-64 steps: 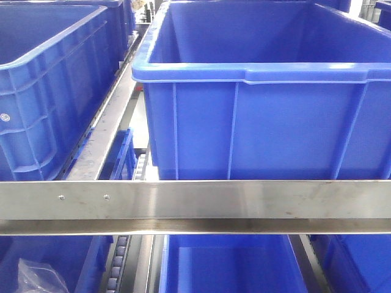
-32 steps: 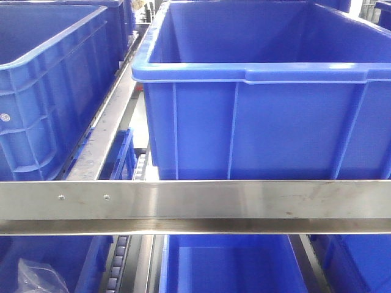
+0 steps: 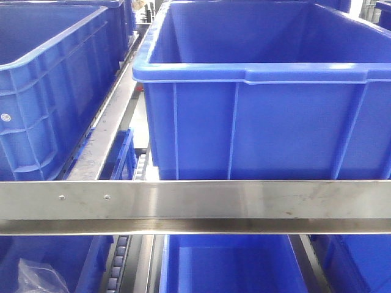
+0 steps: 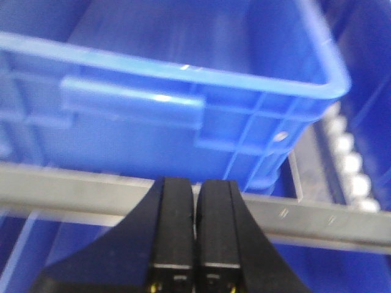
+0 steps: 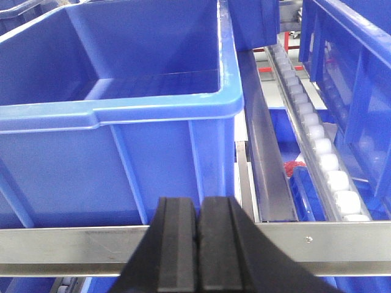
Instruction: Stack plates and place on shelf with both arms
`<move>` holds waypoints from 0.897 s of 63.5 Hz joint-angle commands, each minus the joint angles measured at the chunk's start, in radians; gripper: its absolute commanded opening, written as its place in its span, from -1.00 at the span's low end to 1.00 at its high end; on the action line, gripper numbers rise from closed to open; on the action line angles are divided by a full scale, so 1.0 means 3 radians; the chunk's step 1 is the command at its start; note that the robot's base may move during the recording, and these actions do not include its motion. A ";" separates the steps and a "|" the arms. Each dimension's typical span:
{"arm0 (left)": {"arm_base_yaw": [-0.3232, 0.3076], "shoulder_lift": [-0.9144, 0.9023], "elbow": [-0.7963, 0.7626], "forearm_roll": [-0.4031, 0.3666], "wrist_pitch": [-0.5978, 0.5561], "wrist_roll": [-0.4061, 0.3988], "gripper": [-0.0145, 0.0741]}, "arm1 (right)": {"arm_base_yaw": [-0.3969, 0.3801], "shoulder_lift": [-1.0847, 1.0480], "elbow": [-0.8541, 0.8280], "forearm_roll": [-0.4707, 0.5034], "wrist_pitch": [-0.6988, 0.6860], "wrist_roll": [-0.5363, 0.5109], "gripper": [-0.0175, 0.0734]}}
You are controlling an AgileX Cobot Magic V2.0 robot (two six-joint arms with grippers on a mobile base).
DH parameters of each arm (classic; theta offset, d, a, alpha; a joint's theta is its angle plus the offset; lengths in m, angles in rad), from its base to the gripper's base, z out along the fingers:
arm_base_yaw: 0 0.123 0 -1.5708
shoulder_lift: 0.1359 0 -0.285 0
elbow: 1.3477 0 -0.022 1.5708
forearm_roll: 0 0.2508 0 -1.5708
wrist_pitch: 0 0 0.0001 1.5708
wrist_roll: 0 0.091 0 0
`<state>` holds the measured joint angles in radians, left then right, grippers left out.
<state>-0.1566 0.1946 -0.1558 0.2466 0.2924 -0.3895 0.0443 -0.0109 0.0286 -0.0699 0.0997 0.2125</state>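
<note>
The plates are out of view in every view. My left gripper (image 4: 195, 183) is shut with nothing between its black fingers; it hangs in front of the steel shelf rail (image 4: 73, 192), facing a blue bin (image 4: 140, 110). My right gripper (image 5: 198, 204) is shut and empty too, level with the steel rail (image 5: 67, 244) below a large blue bin (image 5: 116, 122). Neither arm shows in the front view.
The shelf holds a large blue bin (image 3: 263, 110) in the middle and another blue bin (image 3: 43, 79) to the left, behind the horizontal steel rail (image 3: 195, 204). More blue bins (image 3: 226, 262) sit on the level below. A roller track (image 5: 317, 146) runs along the right.
</note>
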 commanded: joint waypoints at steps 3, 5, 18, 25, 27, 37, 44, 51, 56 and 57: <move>0.0001 -0.0319 0.0297 -0.0053 -0.0815 0.0003 -0.47 | -0.0020 -0.0061 0.0004 0.0003 -0.0296 -0.0038 -0.49; 0.0001 -0.0403 0.0369 -0.0064 -0.0897 0.0003 -0.47 | -0.0020 -0.0061 0.0004 0.0003 -0.0296 -0.0038 -0.49; 0.0001 -0.0742 0.0552 -0.0039 -0.0879 0.0003 -0.47 | -0.0020 -0.0061 0.0004 0.0003 -0.0296 -0.0038 -0.49; 0.0001 -0.0736 0.0552 -0.0025 -0.0861 0.0003 -0.47 | -0.0020 -0.0061 0.0004 0.0003 -0.0296 -0.0038 -0.49; 0.0001 -0.0736 0.0552 -0.0025 -0.0861 0.0003 -0.47 | -0.0020 -0.0061 0.0004 0.0003 -0.0296 -0.0038 -0.49; -0.0006 -0.0736 0.0552 -0.0046 -0.0866 0.0003 -0.47 | -0.0020 -0.0061 0.0004 0.0003 -0.0296 -0.0038 -0.49; -0.0006 -0.0736 0.0552 -0.0046 -0.0874 0.0003 -0.47 | -0.0020 -0.0061 0.0004 0.0003 -0.0296 -0.0038 -0.49; -0.0006 -0.0736 0.0552 -0.0141 -0.0889 0.0048 -0.47 | -0.0020 -0.0061 0.0004 0.0003 -0.0296 -0.0038 -0.49; 0.0000 -0.0736 0.0552 -0.0309 -0.0940 0.0469 -0.47 | -0.0020 -0.0061 0.0004 0.0003 -0.0296 -0.0038 -0.49; 0.0000 -0.0736 0.0552 -0.0319 -0.0954 0.0513 -0.47 | -0.0020 -0.0061 0.0004 0.0003 -0.0296 -0.0038 -0.49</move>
<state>-0.1566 -0.0045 0.0090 0.1901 0.1146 -0.3137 0.0443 -0.0109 0.0286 -0.0699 0.0990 0.2125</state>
